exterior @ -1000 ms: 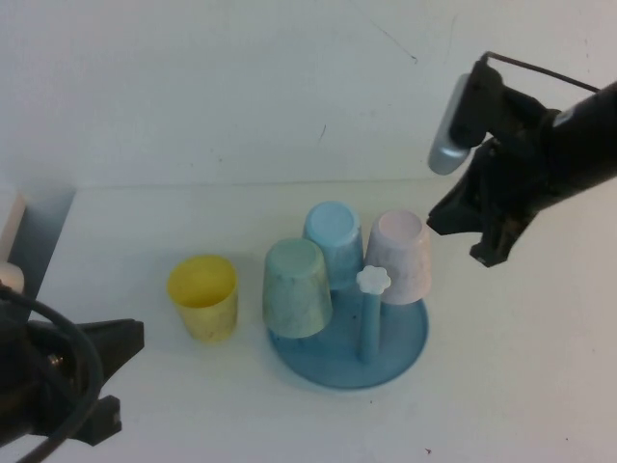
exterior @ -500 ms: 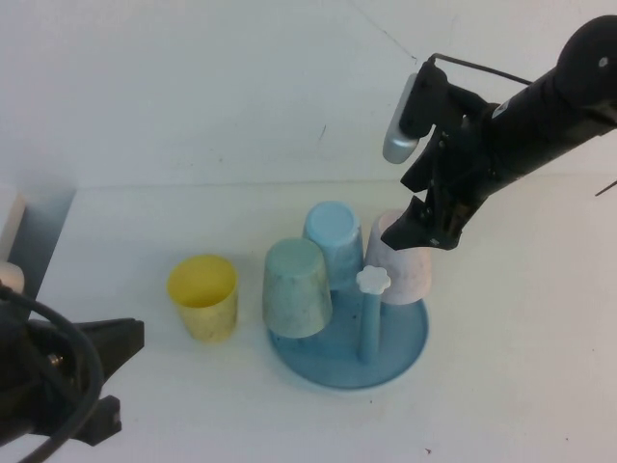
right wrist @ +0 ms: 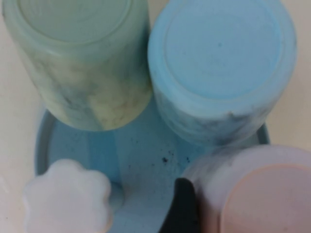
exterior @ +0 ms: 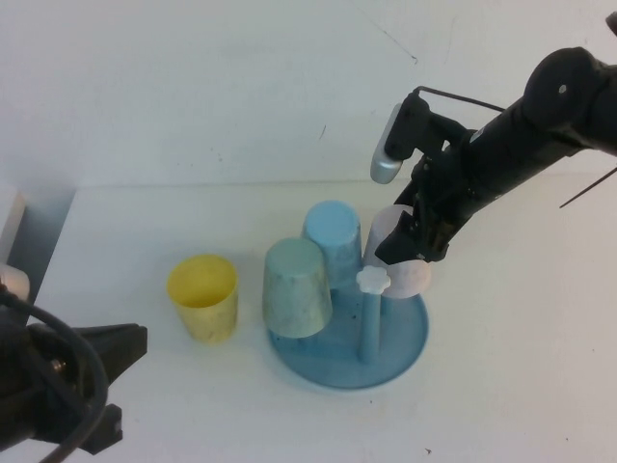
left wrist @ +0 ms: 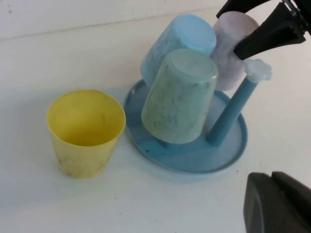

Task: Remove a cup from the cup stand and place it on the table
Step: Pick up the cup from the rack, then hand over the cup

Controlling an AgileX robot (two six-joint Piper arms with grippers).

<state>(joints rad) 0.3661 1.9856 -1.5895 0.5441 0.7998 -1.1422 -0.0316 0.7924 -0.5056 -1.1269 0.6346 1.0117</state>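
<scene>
The table (exterior: 521,386) is the biggest thing here, a wide white top with faint scuffs, running back to a pale wall (exterior: 193,87). Next in size are the 2 dark arms. The right arm reaches in from the far right, and its right gripper (exterior: 413,237) hangs down over the cup, its fingers parted with one black tip (right wrist: 183,206) just beside the cup's wall. The cup is most likely grasped. A grey camera housing (exterior: 388,145) rides on that wrist. The left gripper (exterior: 92,386) is raised at the near left corner of the table, well apart from the cups; from what shows of it I cannot tell how its fingers stand.

The cup stand (exterior: 410,342) comes after, a round blue tray near the middle of the table with 1 bare upright peg (exterior: 367,328) topped by a white flower knob (exterior: 372,281). On it sit 3 upturned tumblers: the mint-green tumbler (exterior: 296,287) at the near left, the light blue tumbler (exterior: 334,239) behind it, and the cup (exterior: 415,277), pale pink and speckled, on the stand's right rear peg, under the right gripper.

The yellow tumbler (exterior: 203,296) stands mouth-up on the table just left of the stand.
</scene>
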